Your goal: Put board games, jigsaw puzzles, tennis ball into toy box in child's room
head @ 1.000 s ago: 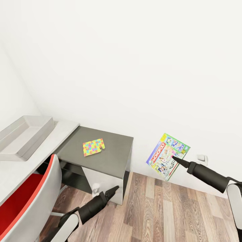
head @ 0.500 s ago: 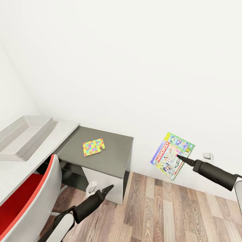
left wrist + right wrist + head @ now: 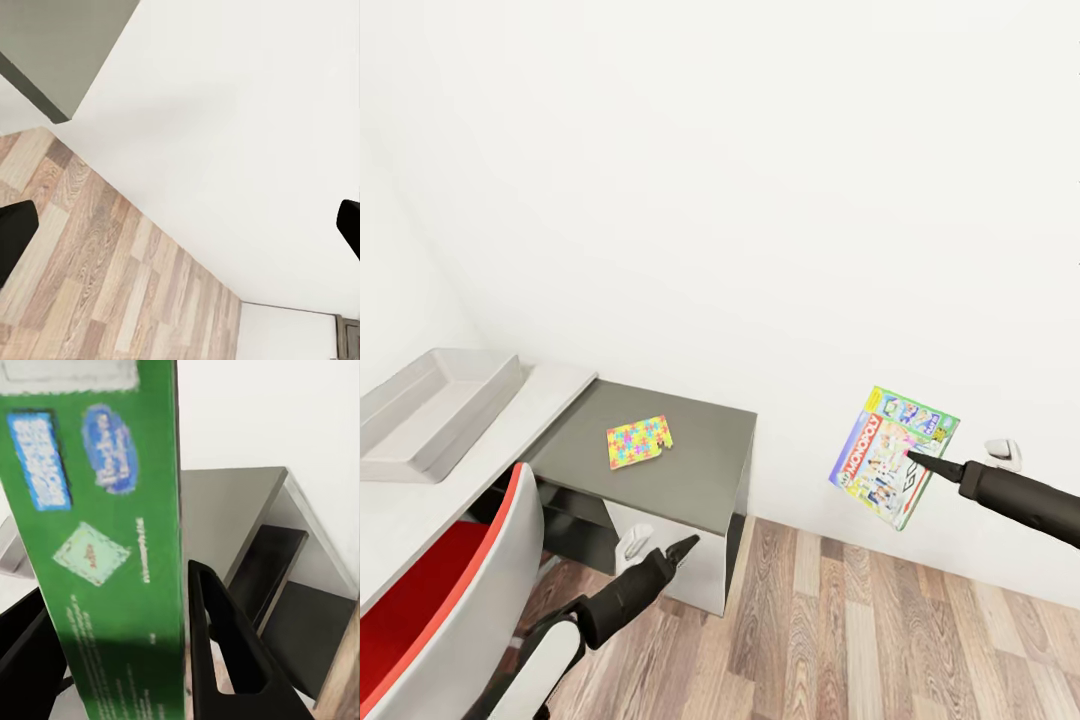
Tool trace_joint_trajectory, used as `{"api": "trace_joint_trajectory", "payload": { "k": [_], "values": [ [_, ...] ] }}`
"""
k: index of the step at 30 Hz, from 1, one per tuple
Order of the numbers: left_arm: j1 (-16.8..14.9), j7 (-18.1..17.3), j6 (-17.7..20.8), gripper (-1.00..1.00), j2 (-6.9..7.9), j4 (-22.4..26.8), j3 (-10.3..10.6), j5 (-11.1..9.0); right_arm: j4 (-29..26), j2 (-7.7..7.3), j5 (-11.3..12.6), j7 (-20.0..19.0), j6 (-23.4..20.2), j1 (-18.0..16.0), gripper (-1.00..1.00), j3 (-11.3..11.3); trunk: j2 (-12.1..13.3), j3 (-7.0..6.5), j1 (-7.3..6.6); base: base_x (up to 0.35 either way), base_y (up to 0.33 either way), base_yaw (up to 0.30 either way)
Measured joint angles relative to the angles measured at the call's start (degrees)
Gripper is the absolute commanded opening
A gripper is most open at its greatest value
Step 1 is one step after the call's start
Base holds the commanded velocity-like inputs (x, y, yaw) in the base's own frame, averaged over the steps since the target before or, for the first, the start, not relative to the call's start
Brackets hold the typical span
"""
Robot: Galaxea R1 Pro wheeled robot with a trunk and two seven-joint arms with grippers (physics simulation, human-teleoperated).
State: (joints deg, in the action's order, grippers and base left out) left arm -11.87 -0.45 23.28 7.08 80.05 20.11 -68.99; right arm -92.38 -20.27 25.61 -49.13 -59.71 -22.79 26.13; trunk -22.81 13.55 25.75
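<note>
Wood-plank floor, glossy printed board game

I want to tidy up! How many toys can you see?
2: a board game held in the right hand, and a puzzle on the grey cabinet. Others may be hidden.

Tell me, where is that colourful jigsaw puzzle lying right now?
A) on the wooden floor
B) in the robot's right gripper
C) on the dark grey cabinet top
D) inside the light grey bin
C: the jigsaw puzzle lies flat on the dark grey cabinet top, while the toy box sits apart on the white table, and the right gripper grips a board game instead.
</note>
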Motion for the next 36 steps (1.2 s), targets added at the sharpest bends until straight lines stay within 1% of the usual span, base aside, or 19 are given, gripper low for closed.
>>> {"api": "trace_joint_trajectory", "payload": {
  "k": [1,4,6,8,9,10,11,12,16,19,21,22,23,26,28,30,33,36],
  "values": [
    [0.0,0.1,0.0,1.0,-0.01,0.1,0.0,0.0,0.0,-0.01,0.0,0.0,0.0,0.0,-1.0,0.0,0.0,-0.09,0.0,0.0,0.0,0.0],
    [-1.4,3.2,0.8,1.0,-0.51,1.1,-0.1,0.0,0.0,-0.18,0.0,0.0,0.0,0.0,-1.0,0.0,0.0,-0.36,0.0,0.0,0.0,0.0],
    [-3.3,6.7,3.4,1.0,-0.99,3.0,-0.5,-0.5,0.0,-0.41,0.0,0.0,0.0,-0.1,-1.0,0.1,0.0,-0.55,0.0,0.0,0.0,0.002],
    [-4.6,7.8,4.1,1.0,-1.08,3.9,-0.6,-0.6,0.0,-0.47,0.0,0.0,0.0,-0.1,-1.0,0.3,0.0,-0.74,0.0,0.0,0.0,0.011],
    [-9.4,11.1,7.6,1.0,-1.31,4.9,-0.6,-2.6,0.0,-0.54,0.1,0.0,0.0,-0.1,-1.0,1.2,0.0,-0.75,-0.01,0.0,0.0,0.012],
    [-12.7,11.5,8.3,1.0,-1.38,5.0,-0.6,-3.2,0.0,-0.54,0.1,0.0,0.0,0.0,-1.0,1.6,0.0,-0.81,0.01,0.0,0.0,0.111],
    [-14.7,12.3,9.5,1.0,-1.29,5.6,-0.8,-4.1,0.0,-0.55,0.0,-0.1,0.1,-0.1,-1.0,2.3,0.0,-0.82,0.0,0.0,0.0,0.146],
    [-15.3,12.6,9.8,1.0,-1.21,5.7,-0.9,-4.3,0.0,-0.54,0.2,-0.1,0.0,-0.1,-1.0,2.4,0.0,-0.82,0.0,0.0,0.0,0.174],
    [-16.4,15.2,10.5,1.0,-0.96,6.0,-1.5,-4.8,0.0,-0.49,0.2,-0.1,0.0,-0.1,-1.0,2.8,0.0,-0.85,0.0,0.0,0.0,0.221],
    [-16.8,18.0,11.2,1.0,-0.87,6.1,-2.7,-5.2,0.0,-0.57,0.2,-0.1,0.0,-0.1,-1.0,2.9,0.0,-0.85,0.0,0.0,0.0,0.259],
    [-17.0,19.6,12.2,1.0,-0.84,6.1,-3.9,-5.9,0.0,-0.71,0.1,-0.1,0.0,-0.2,-1.0,3.0,0.0,-0.86,0.0,0.0,0.0,0.271],
    [-17.0,19.6,12.2,1.0,-0.84,6.1,-3.9,-6.0,0.0,-0.71,0.1,-0.1,0.0,-0.2,-1.0,3.0,0.0,-0.86,0.0,0.0,0.0,0.278],
    [-17.0,20.6,13.4,1.0,-0.78,6.4,-5.7,-7.1,0.0,-0.92,0.1,-0.1,0.0,-0.1,-1.0,3.0,0.0,-0.86,0.0,0.0,0.0,0.28],
    [-16.5,21.2,15.5,1.0,-0.65,7.8,-9.5,-9.4,0.0,-1.2,0.1,-0.1,0.0,-0.1,-1.0,3.0,0.0,-0.86,0.0,0.0,0.0,0.284],
    [-15.9,21.4,17.0,1.0,-0.54,9.1,-11.9,-10.5,0.0,-1.51,0.1,-0.1,0.0,-0.1,-1.0,3.1,0.0,-0.86,0.0,0.0,0.0,0.287],
    [-15.4,21.6,18.6,1.0,-0.46,10.0,-13.9,-11.2,0.0,-2.04,0.1,-0.1,0.0,-0.1,-1.0,3.1,0.0,-0.86,0.0,0.0,0.0,0.288],
    [-15.2,21.8,20.3,1.0,-0.46,11.0,-15.8,-11.9,0.0,-3.12,0.2,-0.1,0.0,0.0,-1.0,3.2,0.0,-0.86,0.0,0.0,0.0,0.289],
    [-15.0,21.9,21.2,1.0,-0.47,11.4,-16.7,-12.2,0.0,-3.8,0.3,-0.1,0.0,0.0,-1.0,3.3,0.0,-0.86,0.0,0.0,0.0,0.29]
  ]
}}
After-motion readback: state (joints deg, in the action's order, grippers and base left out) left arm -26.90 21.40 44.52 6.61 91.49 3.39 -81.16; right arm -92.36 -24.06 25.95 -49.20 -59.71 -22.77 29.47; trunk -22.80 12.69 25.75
